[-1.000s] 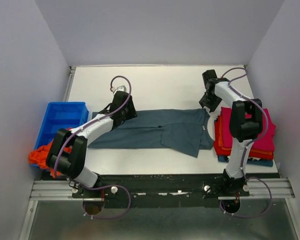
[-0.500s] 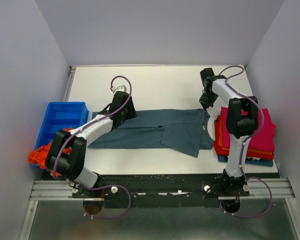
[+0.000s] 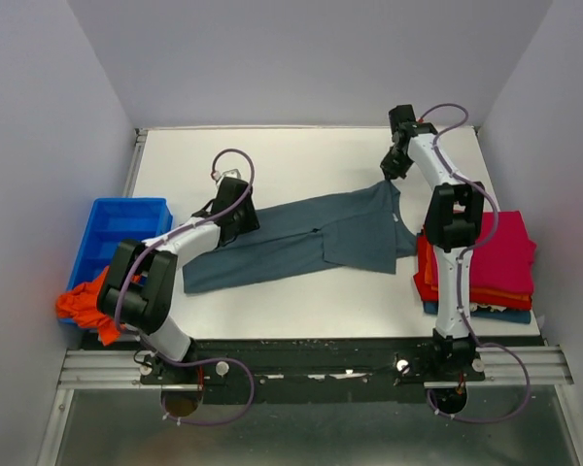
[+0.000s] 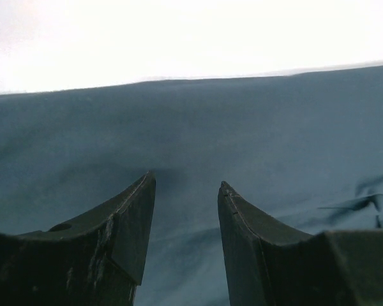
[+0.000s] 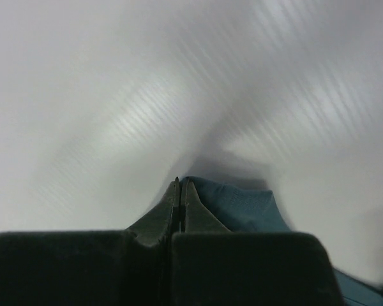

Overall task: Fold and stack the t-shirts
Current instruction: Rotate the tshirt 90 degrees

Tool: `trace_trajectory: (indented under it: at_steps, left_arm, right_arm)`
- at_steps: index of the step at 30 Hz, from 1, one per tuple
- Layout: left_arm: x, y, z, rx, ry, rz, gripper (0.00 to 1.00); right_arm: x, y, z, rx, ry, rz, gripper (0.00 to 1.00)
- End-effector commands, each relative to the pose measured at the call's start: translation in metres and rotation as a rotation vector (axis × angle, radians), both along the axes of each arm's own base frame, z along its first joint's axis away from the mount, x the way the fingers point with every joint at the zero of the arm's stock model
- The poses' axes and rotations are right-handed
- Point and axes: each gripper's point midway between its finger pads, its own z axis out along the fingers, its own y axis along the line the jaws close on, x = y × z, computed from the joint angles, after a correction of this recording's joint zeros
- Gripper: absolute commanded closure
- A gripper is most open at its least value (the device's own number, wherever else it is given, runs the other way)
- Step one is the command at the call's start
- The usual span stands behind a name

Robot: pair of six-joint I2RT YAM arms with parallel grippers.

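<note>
A slate grey-blue t-shirt [image 3: 301,238] lies spread across the middle of the table, slanting up to the right. My right gripper [image 3: 386,181] is shut on its far right corner, and blue cloth [image 5: 242,205] bunches beside the closed jaws [image 5: 180,182]. My left gripper [image 3: 241,223] hovers open over the shirt's left part; in the left wrist view grey-blue cloth [image 4: 242,127] shows between and beyond the parted fingers [image 4: 186,183], with white table at the top. Folded t-shirts form a stack [image 3: 500,250] at the right, magenta-pink on top over red and orange layers.
A blue plastic bin [image 3: 117,228] stands at the left table edge, and a bright orange t-shirt [image 3: 78,303] spills out over its near end. White table [image 3: 311,160] stretches behind the shirt. Grey walls close in on three sides.
The right gripper closed on the shirt's far right corner and drew it toward the back, so the shirt now lies slanted. The left gripper stayed open and shifted slightly.
</note>
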Motion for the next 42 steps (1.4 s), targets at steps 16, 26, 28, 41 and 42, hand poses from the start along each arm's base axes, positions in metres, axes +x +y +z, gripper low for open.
trace_trajectory:
  at_steps: [16,26,28,41,42]
  left_arm:
    - [0.053,0.07,0.008,0.073,-0.007,0.188,0.45]
    - [0.057,0.094,-0.003,0.083,0.042,0.224,0.45]
    - [0.06,0.098,-0.003,0.085,0.053,0.231,0.45]
    - [0.04,0.121,-0.05,0.166,0.27,0.315,0.47]
    - [0.037,0.119,-0.054,0.161,0.289,0.316,0.47]
  right_arm:
    - [0.086,0.012,0.064,0.121,-0.366,0.049,0.54]
    - [0.019,0.032,0.033,0.198,-0.252,0.099,0.99]
    - [0.015,0.043,0.022,0.205,-0.217,0.105,0.99]
    - [0.011,0.036,-0.035,0.153,-0.011,-0.171,0.99]
    - [0.013,0.037,-0.036,0.157,-0.01,-0.174,0.99]
